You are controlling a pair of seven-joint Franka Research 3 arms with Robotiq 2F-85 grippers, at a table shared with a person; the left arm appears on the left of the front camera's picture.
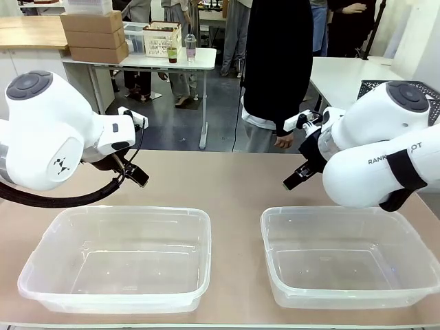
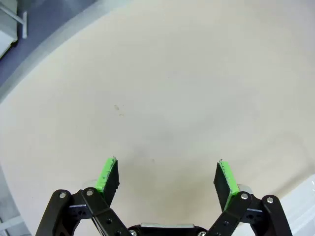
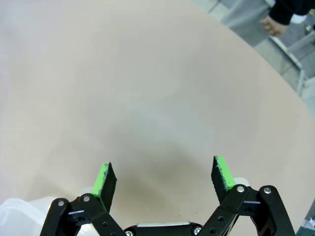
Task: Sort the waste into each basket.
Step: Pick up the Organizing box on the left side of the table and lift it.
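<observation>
Two clear plastic baskets stand side by side near the table's front edge, the left basket (image 1: 110, 297) and the right basket (image 1: 344, 211), both with nothing in them. The waste is out of view. My left gripper (image 1: 135, 174) hovers over bare tabletop just behind the left basket. In the left wrist view the left gripper (image 2: 167, 179) is open with nothing between its green pads (image 2: 107, 174). My right gripper (image 1: 295, 179) hangs behind the right basket. The right wrist view shows the right gripper (image 3: 165, 179) open over bare table as well.
A person in a dark top stands at the far edge, one hand (image 1: 283, 142) hanging by the table. A dark lattice basket (image 1: 371, 88) sits on another table at the right. Bare tan tabletop (image 1: 220, 185) lies between the grippers.
</observation>
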